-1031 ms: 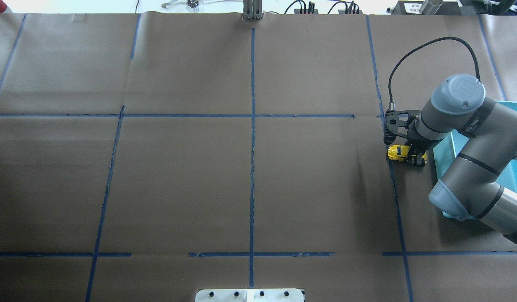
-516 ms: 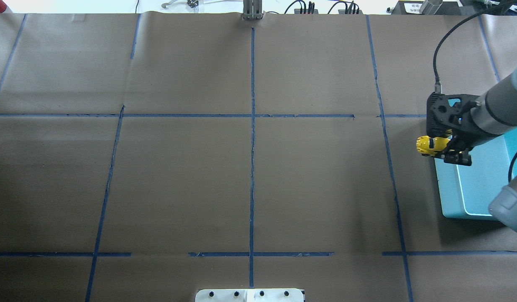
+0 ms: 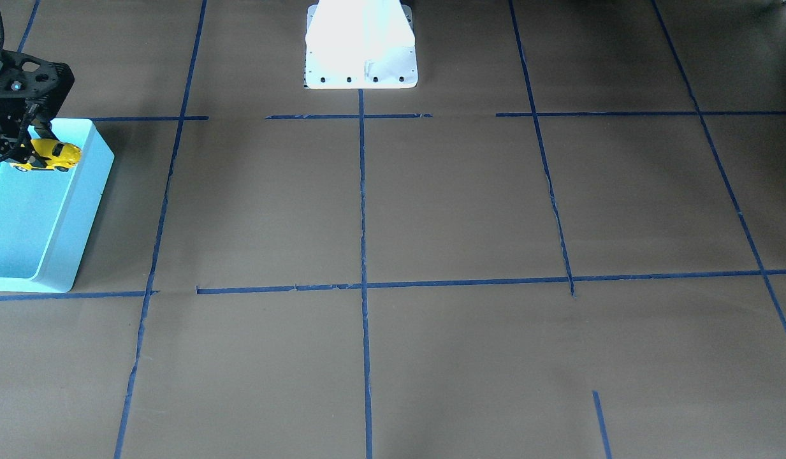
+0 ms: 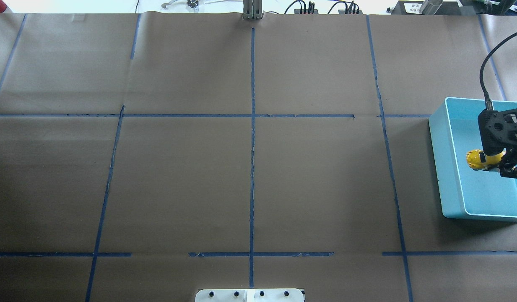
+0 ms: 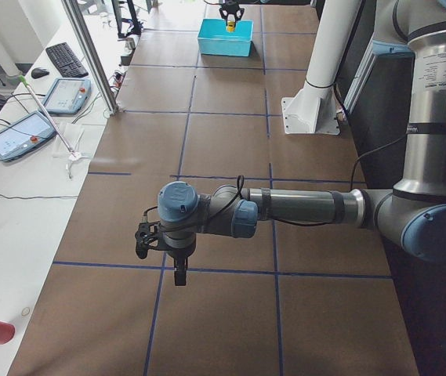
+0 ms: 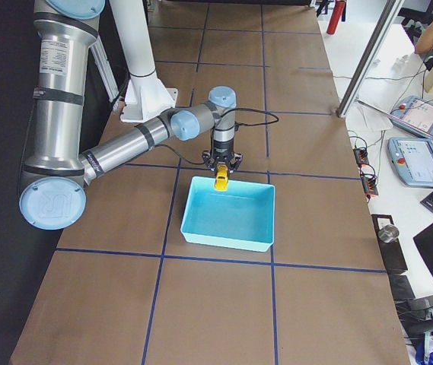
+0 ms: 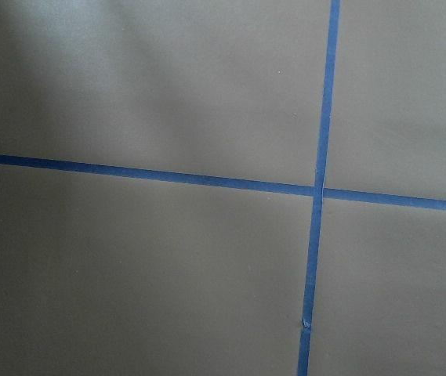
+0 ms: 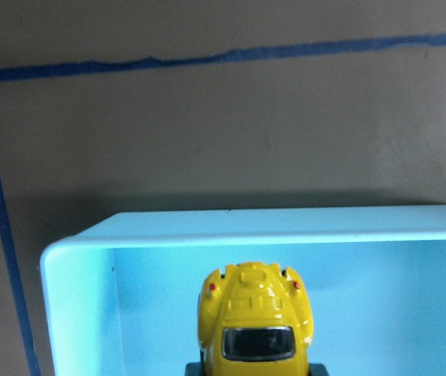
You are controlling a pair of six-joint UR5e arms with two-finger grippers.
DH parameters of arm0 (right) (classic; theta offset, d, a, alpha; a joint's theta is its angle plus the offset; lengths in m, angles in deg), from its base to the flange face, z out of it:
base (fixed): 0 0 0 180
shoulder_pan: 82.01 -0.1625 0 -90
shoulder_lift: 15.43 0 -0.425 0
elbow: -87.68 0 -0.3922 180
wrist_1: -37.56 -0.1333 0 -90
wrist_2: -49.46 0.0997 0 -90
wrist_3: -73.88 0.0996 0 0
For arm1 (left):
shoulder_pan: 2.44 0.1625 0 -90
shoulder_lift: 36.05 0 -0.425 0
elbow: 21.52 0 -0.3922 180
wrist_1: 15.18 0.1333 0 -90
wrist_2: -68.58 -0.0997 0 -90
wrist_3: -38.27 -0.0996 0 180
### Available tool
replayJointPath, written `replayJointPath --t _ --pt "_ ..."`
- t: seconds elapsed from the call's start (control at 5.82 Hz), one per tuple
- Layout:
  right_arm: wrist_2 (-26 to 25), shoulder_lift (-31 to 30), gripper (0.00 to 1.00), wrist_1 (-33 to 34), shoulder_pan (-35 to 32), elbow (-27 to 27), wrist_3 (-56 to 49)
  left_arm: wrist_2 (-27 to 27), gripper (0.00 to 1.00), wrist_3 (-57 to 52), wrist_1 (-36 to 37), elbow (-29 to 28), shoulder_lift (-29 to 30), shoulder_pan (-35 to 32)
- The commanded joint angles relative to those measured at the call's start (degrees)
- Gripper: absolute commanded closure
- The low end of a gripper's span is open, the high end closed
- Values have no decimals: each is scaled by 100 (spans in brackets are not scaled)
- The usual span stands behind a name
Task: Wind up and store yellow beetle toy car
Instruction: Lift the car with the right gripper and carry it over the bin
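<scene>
Glossy car [image 8: 254,304], matt paper [image 4: 178,180]

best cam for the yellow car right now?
Right wrist-mounted: the yellow beetle toy car sits close-up, bottom centre, over the light blue bin. Front-facing shows its side, small, at the edge; overhead has the right gripper covering half; side views show a speck; left wrist, nothing.

Silver-grey arms [image 5: 301,207] bear light blue joint caps [image 5: 177,202], black cables [image 4: 487,100].
</scene>
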State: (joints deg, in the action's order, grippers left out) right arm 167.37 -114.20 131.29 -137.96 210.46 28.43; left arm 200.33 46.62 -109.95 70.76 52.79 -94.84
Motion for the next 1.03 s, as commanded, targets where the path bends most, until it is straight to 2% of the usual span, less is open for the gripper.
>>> replayJointPath --t 0.0,0.17,0.52,0.86 --pt "13 -124 98 -308 -13 -655 -367 0 0 0 2 1 1 -6" --pt "21 -107 98 -572 -4 -946 -404 0 0 0 2 1 1 -6" --pt "195 200 98 -1782 5 -2060 -264 0 0 0 2 1 1 3" --pt "250 210 97 -1814 14 -2152 -9 0 0 0 2 1 10 3"
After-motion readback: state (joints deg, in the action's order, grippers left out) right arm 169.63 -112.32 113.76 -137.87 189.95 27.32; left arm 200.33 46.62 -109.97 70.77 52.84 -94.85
